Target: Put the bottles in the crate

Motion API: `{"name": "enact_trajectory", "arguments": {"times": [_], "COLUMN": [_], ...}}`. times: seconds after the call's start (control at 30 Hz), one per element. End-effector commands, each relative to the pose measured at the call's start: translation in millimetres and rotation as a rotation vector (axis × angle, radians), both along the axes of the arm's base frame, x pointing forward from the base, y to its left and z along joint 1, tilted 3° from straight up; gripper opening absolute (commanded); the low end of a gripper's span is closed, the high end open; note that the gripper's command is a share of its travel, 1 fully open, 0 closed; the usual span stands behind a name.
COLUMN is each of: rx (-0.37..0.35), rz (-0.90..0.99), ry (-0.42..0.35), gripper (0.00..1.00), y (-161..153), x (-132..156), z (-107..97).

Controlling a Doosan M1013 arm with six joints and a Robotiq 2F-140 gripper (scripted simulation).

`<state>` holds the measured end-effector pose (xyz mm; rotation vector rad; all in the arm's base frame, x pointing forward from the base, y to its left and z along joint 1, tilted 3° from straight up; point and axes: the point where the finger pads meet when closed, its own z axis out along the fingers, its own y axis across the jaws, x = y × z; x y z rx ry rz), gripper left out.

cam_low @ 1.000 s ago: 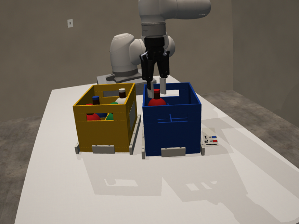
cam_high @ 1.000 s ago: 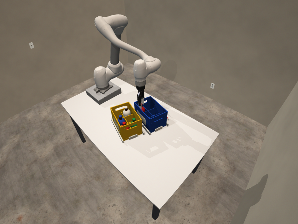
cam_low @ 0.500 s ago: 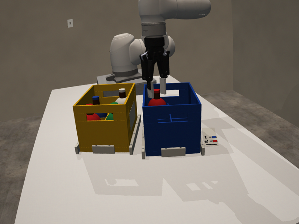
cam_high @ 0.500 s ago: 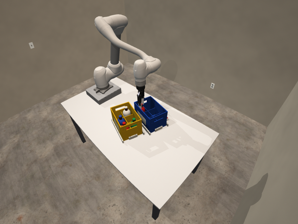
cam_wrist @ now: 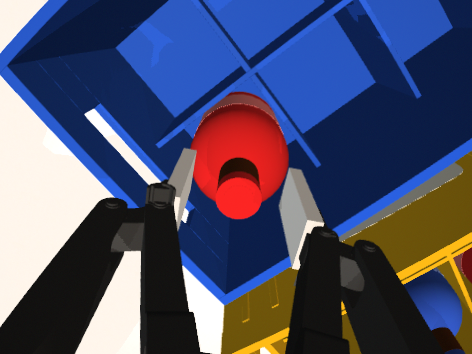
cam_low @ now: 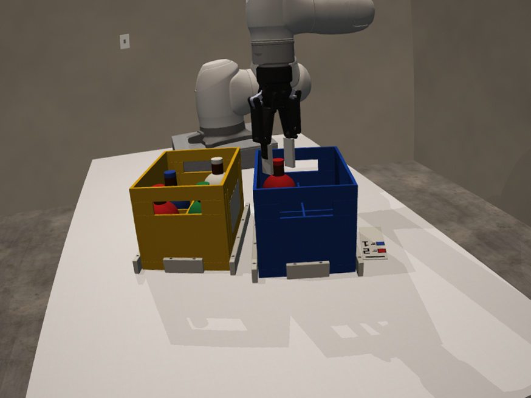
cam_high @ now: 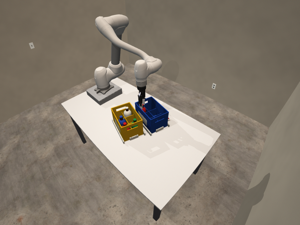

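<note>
My gripper (cam_high: 142,105) (cam_low: 278,164) (cam_wrist: 239,179) is open above a red bottle (cam_high: 144,110) (cam_low: 278,183) (cam_wrist: 240,135), its fingers apart on either side of the cap without touching it. That bottle stands upright in a back cell of the blue crate (cam_high: 159,126) (cam_low: 305,240), on the side by the yellow crate (cam_high: 132,133) (cam_low: 184,238). The yellow crate holds a white bottle (cam_high: 127,112) (cam_low: 217,177), a blue bottle (cam_high: 121,121) (cam_low: 170,179), a green bottle (cam_high: 134,125) and a red bottle (cam_low: 165,208). The pick list (cam_low: 373,245) reads red 2, blue 1.
Low grey stops (cam_low: 307,269) (cam_low: 183,265) surround both crates on the white table (cam_high: 135,164) (cam_low: 127,372). The crates stand level, side by side with a narrow gap. Their high walls and inner dividers border the cells. The arm's base (cam_high: 104,93) is behind them.
</note>
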<state>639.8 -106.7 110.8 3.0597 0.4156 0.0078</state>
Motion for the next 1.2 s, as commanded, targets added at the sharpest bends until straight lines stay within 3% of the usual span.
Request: {"name": "enact_trajectory", "arguments": {"times": [0.0,0.97,1.17], "rx": [0.000,0.000,0.000], "rz": [0.000,0.000,0.000], "ry": [0.000,0.000,0.000], "gripper": [0.38,0.38,0.38], "y": [0,0,1], "x": [0,0,0], "z": [0,0,16]}}
